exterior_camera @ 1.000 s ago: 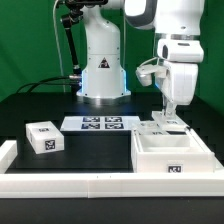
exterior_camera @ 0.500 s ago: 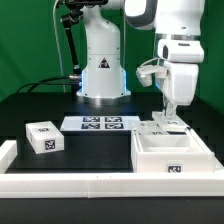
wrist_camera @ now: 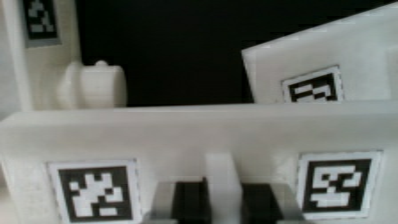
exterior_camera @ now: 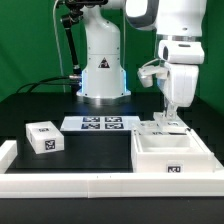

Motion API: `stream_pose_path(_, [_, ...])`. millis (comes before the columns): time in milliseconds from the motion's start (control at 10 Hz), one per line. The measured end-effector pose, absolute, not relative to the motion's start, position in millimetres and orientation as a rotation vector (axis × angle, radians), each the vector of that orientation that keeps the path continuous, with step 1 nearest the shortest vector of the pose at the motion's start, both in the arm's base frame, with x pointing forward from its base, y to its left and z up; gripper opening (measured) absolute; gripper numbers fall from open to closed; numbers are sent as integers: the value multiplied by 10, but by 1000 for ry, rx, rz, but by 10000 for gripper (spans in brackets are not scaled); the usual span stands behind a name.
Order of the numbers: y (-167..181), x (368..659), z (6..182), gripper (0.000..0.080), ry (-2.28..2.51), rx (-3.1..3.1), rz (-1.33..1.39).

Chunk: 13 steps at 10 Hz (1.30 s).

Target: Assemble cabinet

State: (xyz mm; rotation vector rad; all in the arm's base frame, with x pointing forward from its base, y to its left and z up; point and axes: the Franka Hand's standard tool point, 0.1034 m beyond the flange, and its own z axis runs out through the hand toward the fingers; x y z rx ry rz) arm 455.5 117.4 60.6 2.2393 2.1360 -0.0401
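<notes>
The arm reaches straight down on the exterior view's right. Its gripper (exterior_camera: 169, 117) looks almost closed, pinching a blurry white cabinet panel (wrist_camera: 196, 138) just behind the open cabinet box (exterior_camera: 172, 158).

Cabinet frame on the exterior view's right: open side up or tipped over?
Open side up. The cabinet frame lies flat, its hollow white inside facing upward.

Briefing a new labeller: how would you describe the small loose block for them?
On the black table, find the marker board in front of the robot's base. At the exterior view's left of it sits the small white block: a closed tagged box standing alone, unlike the large open-topped frame.
</notes>
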Motion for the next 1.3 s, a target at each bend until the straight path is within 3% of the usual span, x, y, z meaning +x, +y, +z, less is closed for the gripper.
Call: stream_pose_path(1300, [1191, 4581, 621, 68, 2142, 2230, -54])
